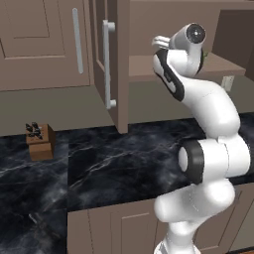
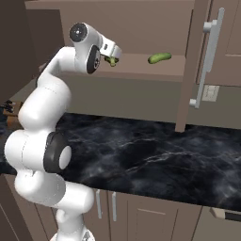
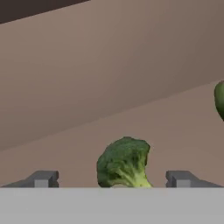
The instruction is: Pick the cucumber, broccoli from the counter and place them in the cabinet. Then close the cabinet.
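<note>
Fingers stand wide apart at the cabinet shelf, with the broccoli between them and touching neither pad, so nothing is gripped. It appears to rest on the brown shelf near its front edge. The cucumber lies further along the same shelf, well apart. My judgement: the floret is light and fairly stiff but crumbly at the crown, so any regrasp should take the pale stem or low on the head. Both items seem placed; the open door above the countertop remains to be shut
</note>
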Motion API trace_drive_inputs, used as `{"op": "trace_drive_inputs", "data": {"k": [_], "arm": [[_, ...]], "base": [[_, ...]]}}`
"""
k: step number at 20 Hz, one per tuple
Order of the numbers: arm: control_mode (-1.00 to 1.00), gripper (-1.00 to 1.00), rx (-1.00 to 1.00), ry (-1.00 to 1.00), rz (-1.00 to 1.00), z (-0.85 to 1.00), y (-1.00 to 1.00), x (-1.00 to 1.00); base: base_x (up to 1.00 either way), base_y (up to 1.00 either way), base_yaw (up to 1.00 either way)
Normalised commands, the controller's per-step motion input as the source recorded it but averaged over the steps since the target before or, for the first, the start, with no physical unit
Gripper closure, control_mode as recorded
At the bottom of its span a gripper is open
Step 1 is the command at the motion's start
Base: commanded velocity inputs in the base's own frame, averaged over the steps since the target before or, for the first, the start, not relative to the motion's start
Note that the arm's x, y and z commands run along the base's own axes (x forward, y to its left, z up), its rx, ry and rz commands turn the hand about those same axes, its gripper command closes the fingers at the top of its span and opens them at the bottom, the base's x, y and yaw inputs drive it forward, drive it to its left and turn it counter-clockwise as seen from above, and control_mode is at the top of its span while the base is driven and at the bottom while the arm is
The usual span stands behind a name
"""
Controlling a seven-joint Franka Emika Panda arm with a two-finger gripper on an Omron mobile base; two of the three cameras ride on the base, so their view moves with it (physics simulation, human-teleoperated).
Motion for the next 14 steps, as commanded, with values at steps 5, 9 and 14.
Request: {"op": "trace_drive_inputs", "data": {"k": [5,9,14], "arm": [[-1.00,-1.00,0.01,-0.01,0.00,0.18,-0.05,-1.00],[-1.00,-1.00,0.02,0.00,0.00,0.36,-0.08,-1.00],[-1.00,-1.00,0.04,0.07,0.00,0.37,-0.09,-1.00]], "base": [[0.00,0.00,0.00],[0.00,0.00,0.00],[0.00,0.00,0.00]]}}
